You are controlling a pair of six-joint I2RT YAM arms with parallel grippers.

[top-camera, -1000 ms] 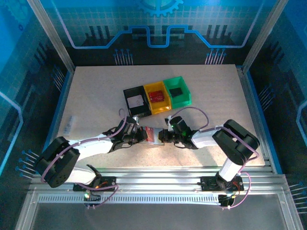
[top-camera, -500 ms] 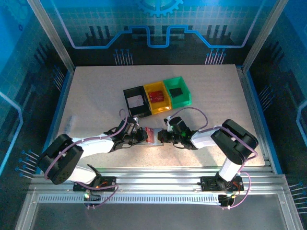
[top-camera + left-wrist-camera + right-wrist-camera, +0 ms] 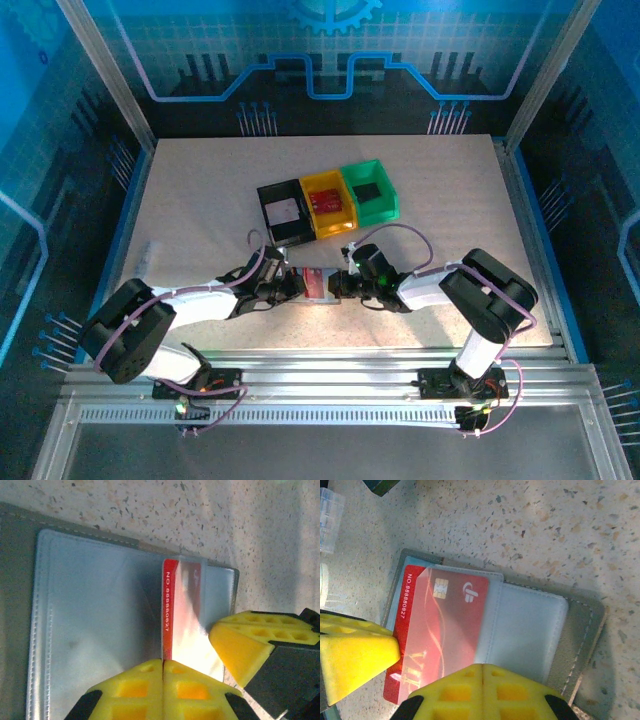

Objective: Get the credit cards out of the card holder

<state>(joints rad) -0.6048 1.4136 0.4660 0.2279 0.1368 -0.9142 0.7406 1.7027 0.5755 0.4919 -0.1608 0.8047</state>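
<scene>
Shut, neither plainly gripping, left gripper (image 3: 163, 667) and right gripper (image 3: 482, 670) crowd the light, stiff, slick card (image 3: 440, 630) just ahead, half out of the holder (image 3: 580, 625), likely best pinched at its bare end.

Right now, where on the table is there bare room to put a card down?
Biggest free patches: the table on its right side, past the green bin, and the back-left corner beside the black bin. It's crowded in the near middle, where the left pincer and right pincer meet over the card holder, before the yellow bin.
</scene>
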